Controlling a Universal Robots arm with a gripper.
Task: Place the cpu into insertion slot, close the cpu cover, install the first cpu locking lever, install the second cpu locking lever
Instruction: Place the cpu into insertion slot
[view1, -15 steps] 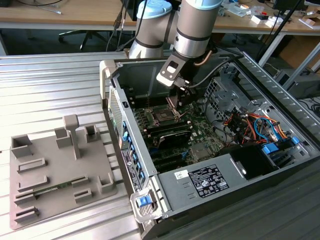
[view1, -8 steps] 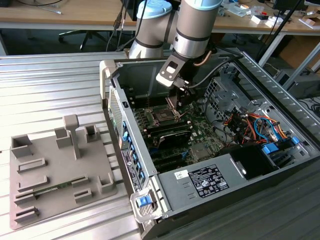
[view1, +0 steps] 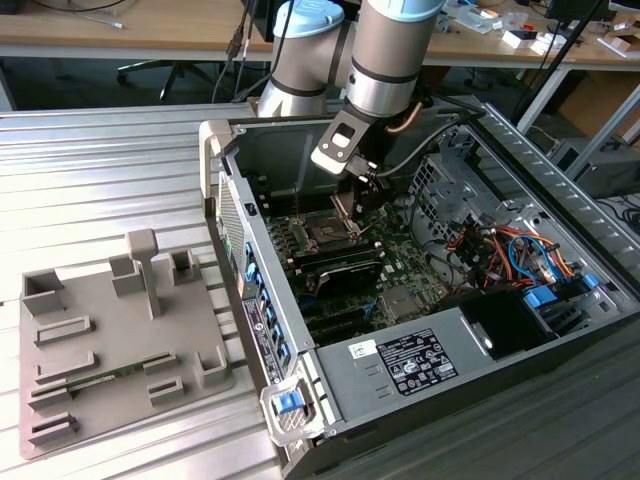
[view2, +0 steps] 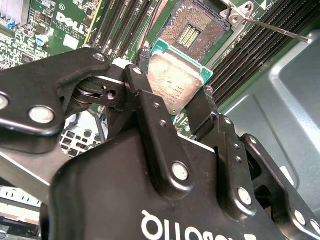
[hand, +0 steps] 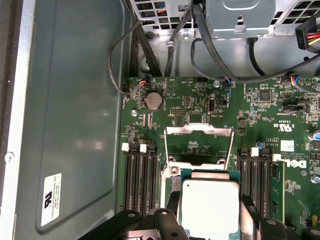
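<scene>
In the exterior view the arm reaches down into the open computer case, which lies on a ribbed metal table. The gripper hangs just above the insertion slot, at about eleven o'clock from the case's middle. A grey fixture tray rests at nine o'clock of the case, on the exterior view's left. In the second wrist view the gripper has its two black fingers pinching the cpu by opposite edges. The chip is tilted, its silvery face toward the camera, and held clear of the insertion slot, which lies open with its dark centre bare. A thin locking lever stands free beside the socket. In the first wrist view the cpu sits between the gripper's fingers. The cpu cover is swung up just beyond it, between two banks of memory slots.
</scene>
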